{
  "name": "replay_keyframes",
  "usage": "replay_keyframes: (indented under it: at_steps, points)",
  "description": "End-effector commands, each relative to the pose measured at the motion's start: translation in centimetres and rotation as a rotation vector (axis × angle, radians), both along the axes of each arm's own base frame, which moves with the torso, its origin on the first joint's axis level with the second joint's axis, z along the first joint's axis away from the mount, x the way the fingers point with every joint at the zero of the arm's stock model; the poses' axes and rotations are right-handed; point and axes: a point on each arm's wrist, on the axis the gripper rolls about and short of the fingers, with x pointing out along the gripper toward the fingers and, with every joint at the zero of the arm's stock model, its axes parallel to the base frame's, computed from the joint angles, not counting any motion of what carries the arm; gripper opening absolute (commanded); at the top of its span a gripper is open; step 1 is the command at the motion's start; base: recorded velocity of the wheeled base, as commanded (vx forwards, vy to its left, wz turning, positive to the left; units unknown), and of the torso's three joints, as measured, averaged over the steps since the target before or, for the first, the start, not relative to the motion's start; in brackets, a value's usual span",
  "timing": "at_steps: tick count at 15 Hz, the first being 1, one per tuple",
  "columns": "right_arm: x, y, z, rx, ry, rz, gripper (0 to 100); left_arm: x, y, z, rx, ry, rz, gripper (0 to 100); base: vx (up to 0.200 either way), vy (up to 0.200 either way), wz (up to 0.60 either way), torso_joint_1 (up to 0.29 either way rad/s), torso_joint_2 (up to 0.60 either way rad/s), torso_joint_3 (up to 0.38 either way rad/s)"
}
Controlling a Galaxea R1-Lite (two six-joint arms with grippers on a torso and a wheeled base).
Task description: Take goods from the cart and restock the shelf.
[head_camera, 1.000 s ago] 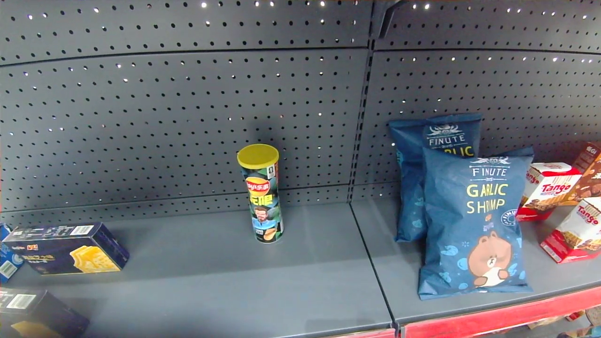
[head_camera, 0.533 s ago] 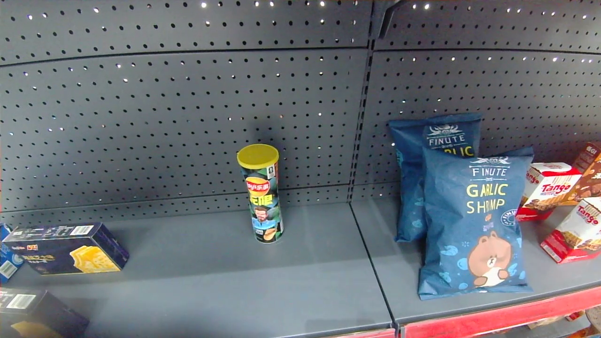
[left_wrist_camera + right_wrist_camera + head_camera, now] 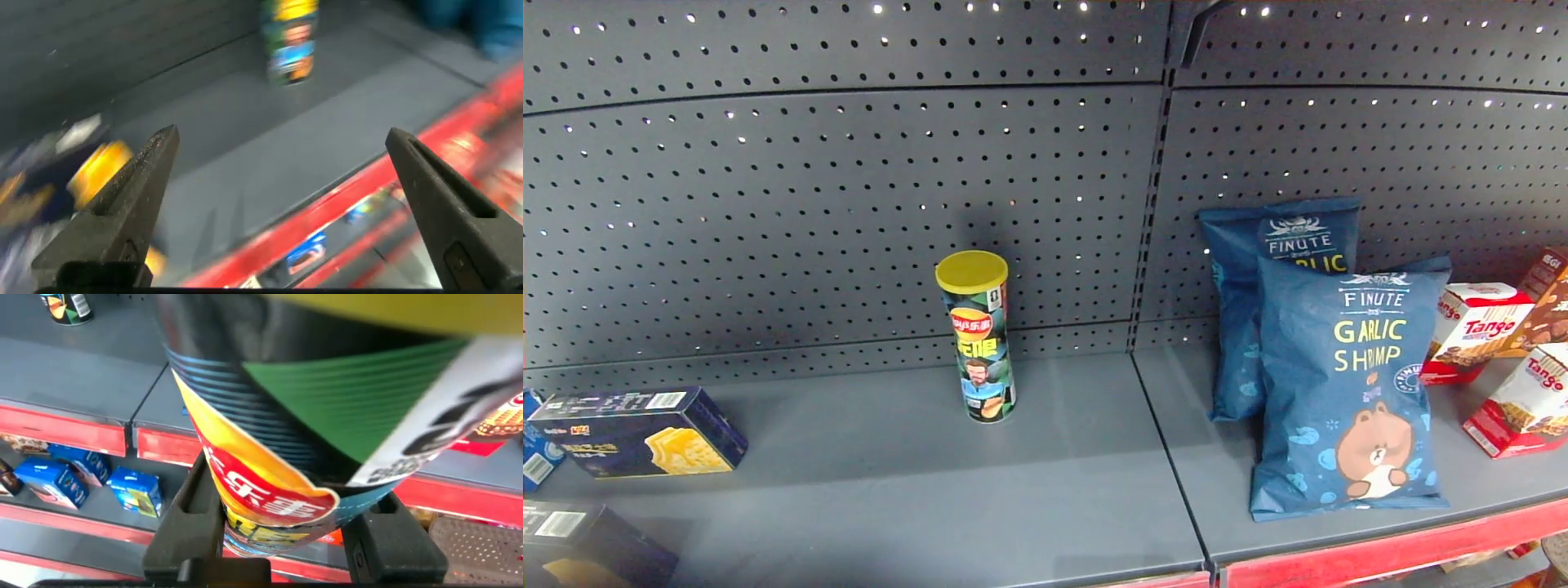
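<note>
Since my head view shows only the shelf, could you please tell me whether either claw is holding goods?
Observer: Yes, the right claw is shut on a chip can.
Operator: Thank you. And the other one?
Observer: The left claw is open and empty, facing the upright can on the shelf.
Operator: What lies beneath that shelf, please?
Observer: A lower shelf carrying blue boxes.
</note>
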Motion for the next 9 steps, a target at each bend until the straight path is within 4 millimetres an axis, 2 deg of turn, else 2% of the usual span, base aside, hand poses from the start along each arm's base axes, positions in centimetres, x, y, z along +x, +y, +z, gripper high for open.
replay_keyframes:
  at_steps: [1,2,4,9]
  points:
    - [0.1,0.0,0.3,0.0,-0.001,0.005,0,6.7,-1.2,1.2,0.006,0.125,-0.256,100,0.0,0.0,0.0,0.0,0.0,0.0]
    - [0.1,0.0,0.4,0.001,-0.002,0.005,0,7.5,-1.4,1.2,0.001,0.129,-0.289,100,0.0,0.0,0.0,0.0,0.0,0.0]
    - [0.0,0.0,0.4,0.001,-0.004,0.005,0,10.4,-2.1,0.9,-0.011,0.191,-0.357,100,0.0,0.0,0.0,0.0,0.0,0.0]
    - [0.0,0.0,0.2,0.0,-0.001,0.007,0,18.8,-3.2,0.6,-0.145,0.154,-0.442,100,0.0,0.0,0.0,0.0,0.0,0.0]
